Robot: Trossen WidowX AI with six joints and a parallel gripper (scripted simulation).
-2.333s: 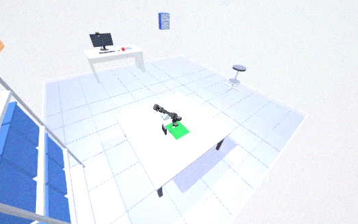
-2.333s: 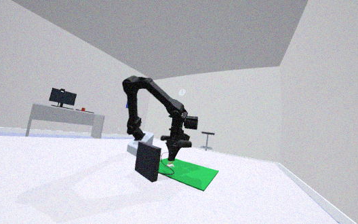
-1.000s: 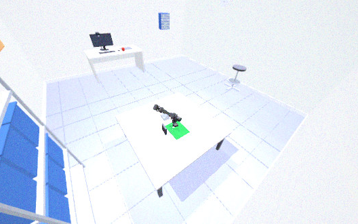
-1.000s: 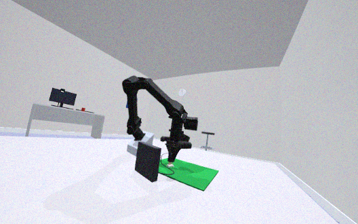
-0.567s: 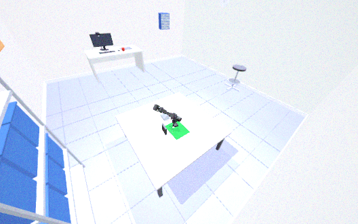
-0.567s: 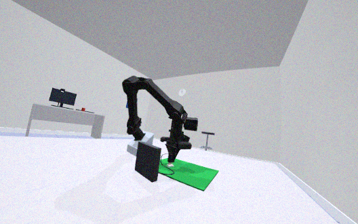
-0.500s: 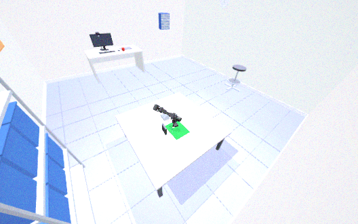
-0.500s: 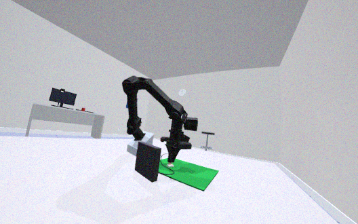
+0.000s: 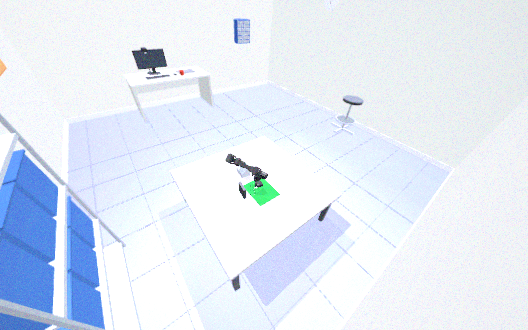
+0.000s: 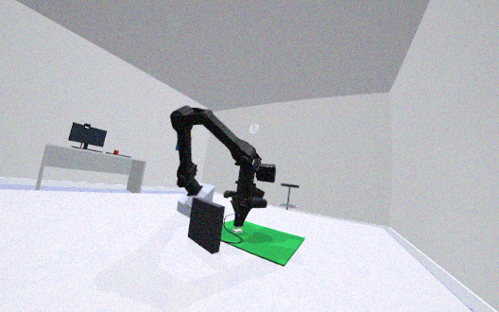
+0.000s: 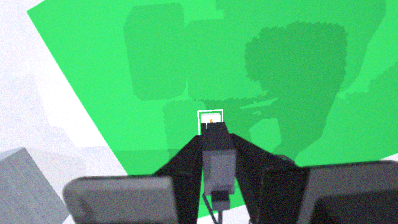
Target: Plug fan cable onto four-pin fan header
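The green board (image 9: 269, 197) (image 10: 282, 246) (image 11: 85, 70) lies flat. The white fan header (image 10: 237, 231) (image 11: 211, 118), with a gold-coloured pin showing and a white outline around it, is on the board. My gripper (image 10: 238, 224) (image 11: 214, 140) points down, shut on the dark plug (image 11: 219, 167), right at the header. The plug's front end covers the header's near part in the wrist view; whether it sits on the pins or just above cannot be told. The thin black cable (image 10: 232, 243) loops over the board to the upright black fan (image 9: 242, 190) (image 10: 205, 226).
A grey block (image 11: 29, 184) shows at the wrist view's lower left. The arm's pale base (image 10: 183, 206) stands behind the fan on the white table (image 9: 221, 220) (image 10: 67, 236). A desk with a monitor (image 9: 150, 58) (image 10: 87, 134) and a stool (image 9: 353, 100) (image 10: 289, 185) are far off.
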